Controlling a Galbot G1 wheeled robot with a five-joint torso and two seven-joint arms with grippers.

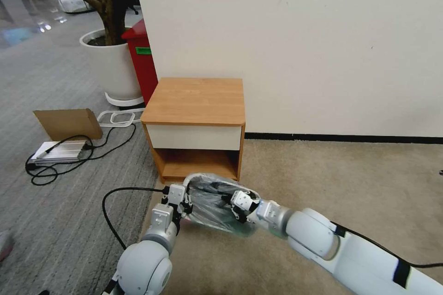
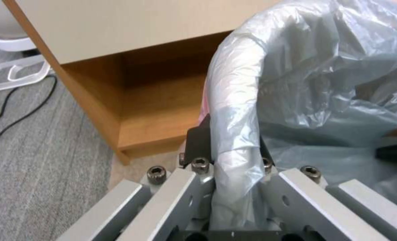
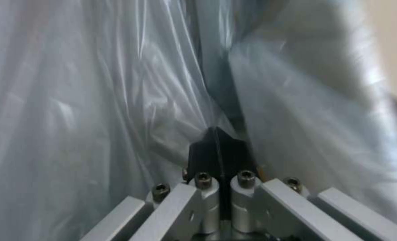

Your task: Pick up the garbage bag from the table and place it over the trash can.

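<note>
Both arms reached forward and low. The left gripper (image 1: 186,203) and right gripper (image 1: 232,207) faced each other, fingers (image 3: 218,152) pinched together.

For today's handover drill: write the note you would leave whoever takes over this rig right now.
Left gripper: shut on the bag where it wraps the bin's rim.
Right gripper: shut on a fold of the bag at the opposite side.
Bin stands on the carpet before the table.
Done: bag off the table, draped over the bin.
Left: seat the bag, let go.
</note>
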